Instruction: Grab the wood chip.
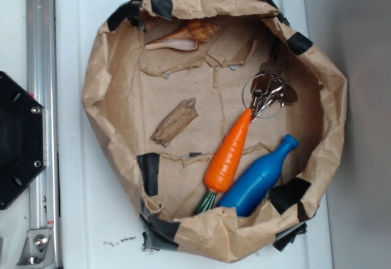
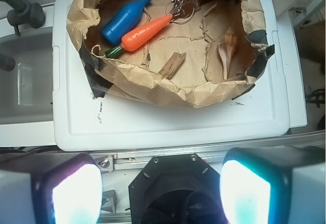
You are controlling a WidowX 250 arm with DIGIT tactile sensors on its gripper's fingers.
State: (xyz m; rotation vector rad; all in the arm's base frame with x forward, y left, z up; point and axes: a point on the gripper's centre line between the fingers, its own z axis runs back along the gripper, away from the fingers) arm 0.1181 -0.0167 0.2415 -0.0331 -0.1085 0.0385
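The wood chip point(image 1: 175, 121) point(image 2: 172, 64) is a small rough brown piece lying flat on the floor of a brown paper nest point(image 1: 98, 92) point(image 2: 153, 89), left of centre in the exterior view. My gripper point(image 2: 161, 193) shows only in the wrist view. Its two glowing pads point(image 2: 76, 193) stand wide apart, open and empty. It hovers high over the black robot base point(image 2: 175, 183), well short of the nest and the chip. The exterior view does not show the gripper.
Inside the nest lie an orange carrot point(image 1: 229, 153) point(image 2: 147, 32), a blue bottle point(image 1: 263, 176) point(image 2: 126, 18), a key ring point(image 1: 269, 92) point(image 2: 181, 5) and a seashell point(image 1: 183, 36) point(image 2: 227, 53). The nest sits on a white lid point(image 1: 79, 208) point(image 2: 168, 124). A metal rail point(image 1: 40, 98) runs beside it.
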